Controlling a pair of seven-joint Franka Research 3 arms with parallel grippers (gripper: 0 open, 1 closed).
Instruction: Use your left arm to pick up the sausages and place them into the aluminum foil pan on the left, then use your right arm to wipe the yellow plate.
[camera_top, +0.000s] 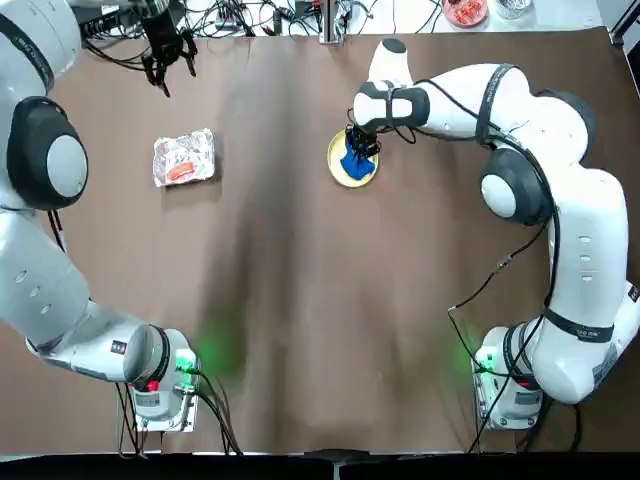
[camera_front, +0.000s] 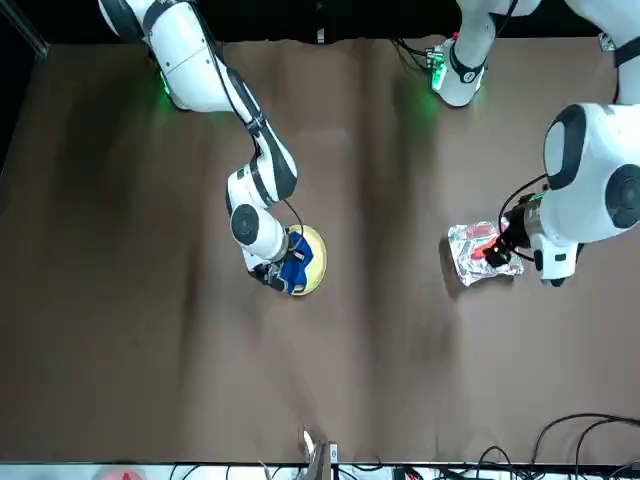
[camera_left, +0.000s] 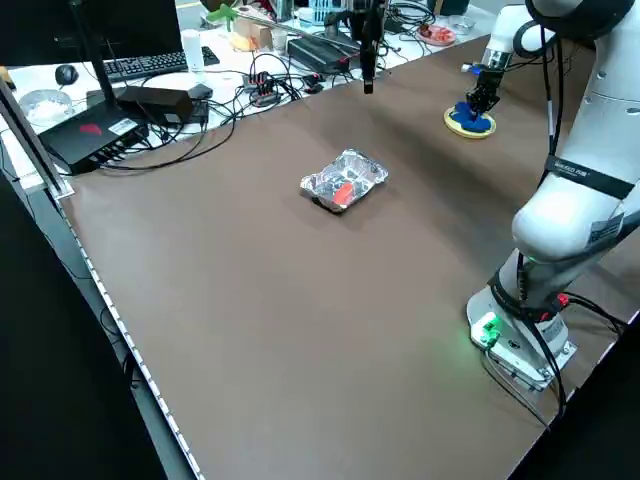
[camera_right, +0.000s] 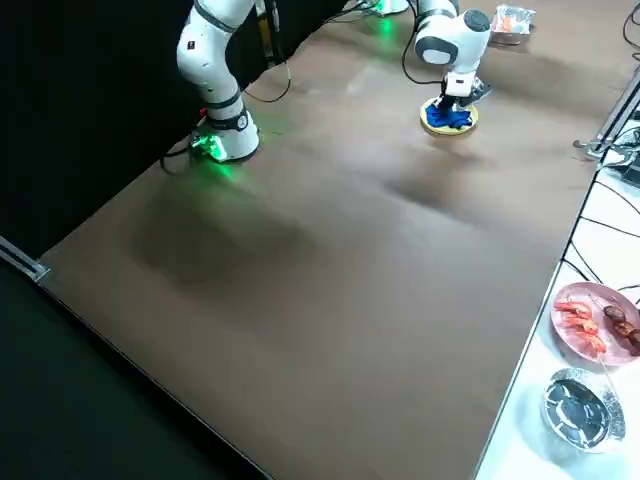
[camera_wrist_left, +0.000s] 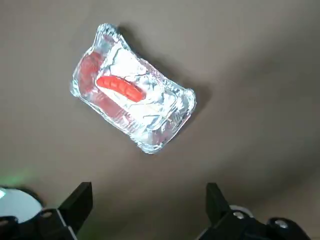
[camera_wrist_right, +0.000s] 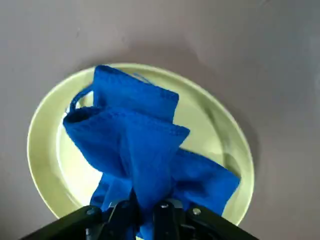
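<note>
Now the right gripper (camera_top: 358, 140) is hanging directly over the yellow plate (camera_top: 337, 172), which is sitting near the table's (camera_top: 300, 300) middle, toward twelve o'clock in the overhead view. Its fingers are pinching together on a blue cloth (camera_wrist_right: 140, 150), a bunched fold of it caught between the pads (camera_wrist_right: 165, 210) in the right wrist view. The cloth is draping down and lying on the plate's surface, covering much of the centre while the pale rim is showing all around it. The right arm (camera_top: 520, 130) is reaching in from the five o'clock corner, bending over and across to the plate.

The left gripper (camera_top: 168, 52) is hovering raised near the table's far edge at about eleven o'clock, well apart from the plate. Its fingers (camera_wrist_left: 75, 205) are standing wide apart with nothing between them, as the left wrist view is showing. The left arm (camera_top: 40, 160) is rising along the nine o'clock side from its base at seven o'clock.

The aluminum foil pan (camera_top: 184, 158) is resting on the table at about ten o'clock, beneath and just nearer the bases than the left gripper. The sausages (camera_wrist_left: 119, 88), a single orange-red piece, is lying inside the pan (camera_wrist_left: 165, 107), toward one end, on the crinkled foil. From the left side, the piece (camera_left: 345, 190) is showing inside the pan (camera_left: 325, 180) too.
</note>
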